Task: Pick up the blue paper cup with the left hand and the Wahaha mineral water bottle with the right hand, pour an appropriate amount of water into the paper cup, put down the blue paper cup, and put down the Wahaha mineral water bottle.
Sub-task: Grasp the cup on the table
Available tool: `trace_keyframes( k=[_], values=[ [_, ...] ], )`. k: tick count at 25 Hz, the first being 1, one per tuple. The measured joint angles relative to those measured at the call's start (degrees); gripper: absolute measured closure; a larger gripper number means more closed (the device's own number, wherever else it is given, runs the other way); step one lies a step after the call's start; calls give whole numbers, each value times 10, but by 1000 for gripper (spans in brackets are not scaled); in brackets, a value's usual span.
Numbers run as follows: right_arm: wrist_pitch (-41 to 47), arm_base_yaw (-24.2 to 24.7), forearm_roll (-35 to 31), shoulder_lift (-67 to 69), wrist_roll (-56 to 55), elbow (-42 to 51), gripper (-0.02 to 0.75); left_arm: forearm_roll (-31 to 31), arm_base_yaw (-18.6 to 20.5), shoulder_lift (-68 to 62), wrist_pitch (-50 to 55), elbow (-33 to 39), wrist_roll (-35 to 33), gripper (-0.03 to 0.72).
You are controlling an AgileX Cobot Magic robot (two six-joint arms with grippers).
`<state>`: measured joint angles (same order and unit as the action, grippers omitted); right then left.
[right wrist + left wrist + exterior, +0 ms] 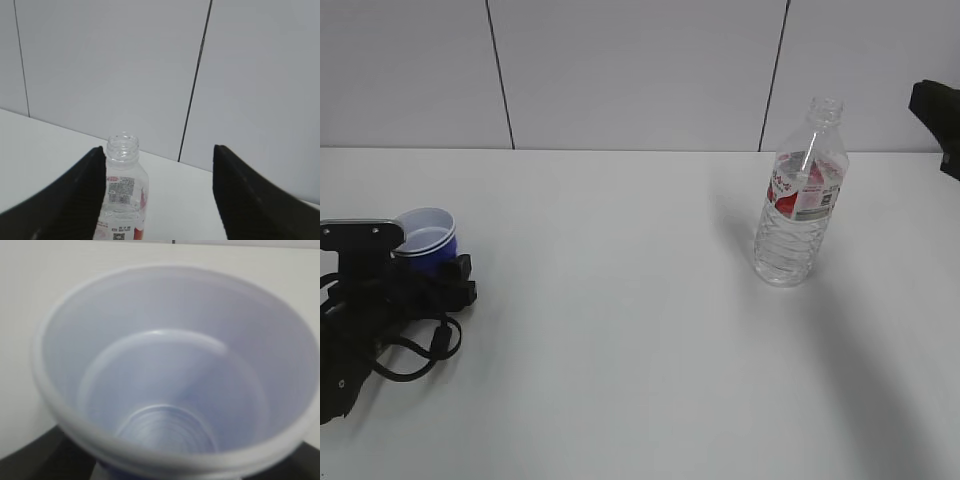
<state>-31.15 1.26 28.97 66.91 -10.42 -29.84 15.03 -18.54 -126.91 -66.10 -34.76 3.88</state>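
One red-white label (pixel 804 190), print unreadable; right tool (pixel 160 195) wide, left tool (pixel 430 280) around cup (pixel 425 235).

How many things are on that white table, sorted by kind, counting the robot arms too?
Paper cups: 1, the blue paper cup.
Bottles: 1, the Wahaha mineral water bottle, uncapped.
Robot arms: 2, the left hand at the cup, the right hand only partly in view at the far right edge.
Total: 4
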Motion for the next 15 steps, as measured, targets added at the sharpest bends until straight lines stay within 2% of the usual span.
trace_keyframes(
  k=[11, 15],
  values=[
    [0, 0, 0, 0, 0, 0, 235, 0, 0, 0, 0, -3, 0, 102],
    [0, 0, 0, 0, 0, 0, 235, 0, 0, 0, 0, -3, 0, 145]
  ],
)
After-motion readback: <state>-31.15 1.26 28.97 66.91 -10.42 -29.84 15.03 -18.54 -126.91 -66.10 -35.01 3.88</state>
